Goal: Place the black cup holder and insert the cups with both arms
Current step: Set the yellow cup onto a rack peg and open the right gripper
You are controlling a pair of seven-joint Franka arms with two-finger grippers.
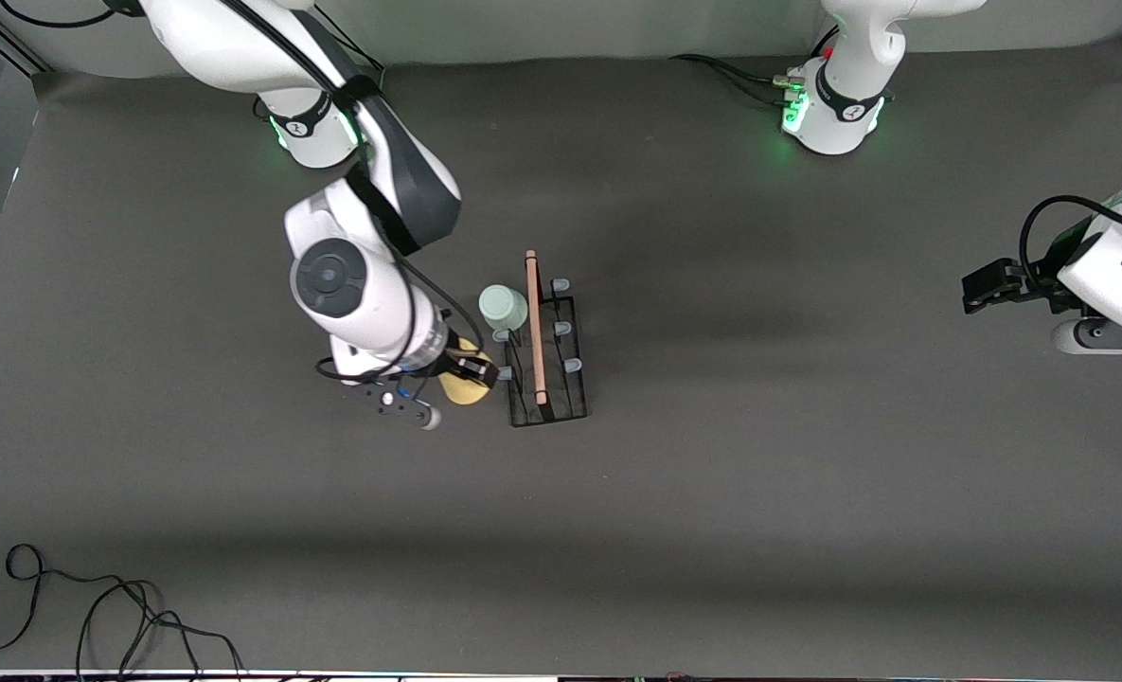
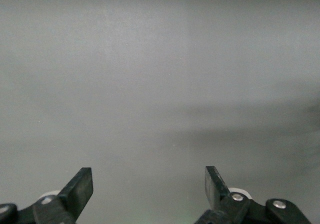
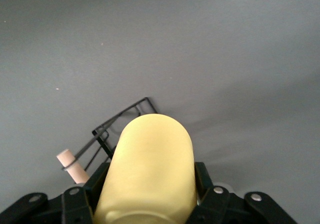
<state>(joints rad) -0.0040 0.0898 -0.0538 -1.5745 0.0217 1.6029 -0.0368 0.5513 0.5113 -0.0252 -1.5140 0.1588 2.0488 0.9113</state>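
Observation:
The black cup holder (image 1: 561, 403) stands mid-table, its wooden rod handle (image 1: 534, 322) along the top. A pale green cup (image 1: 502, 308) sits upside down on a prong on the side toward the right arm's end. My right gripper (image 1: 471, 371) is shut on the yellow cup (image 1: 466, 389) and holds it tilted beside the holder, close to a bare prong (image 1: 504, 372). In the right wrist view the yellow cup (image 3: 147, 169) fills the jaws, with the holder's corner (image 3: 120, 121) past it. My left gripper (image 1: 982, 289) waits open and empty at the left arm's end (image 2: 149, 181). The light blue cup is out of view.
A loose black cable (image 1: 97, 606) lies on the grey mat near the front camera at the right arm's end. The two arm bases (image 1: 319, 133) (image 1: 835, 114) stand along the table's edge farthest from the camera.

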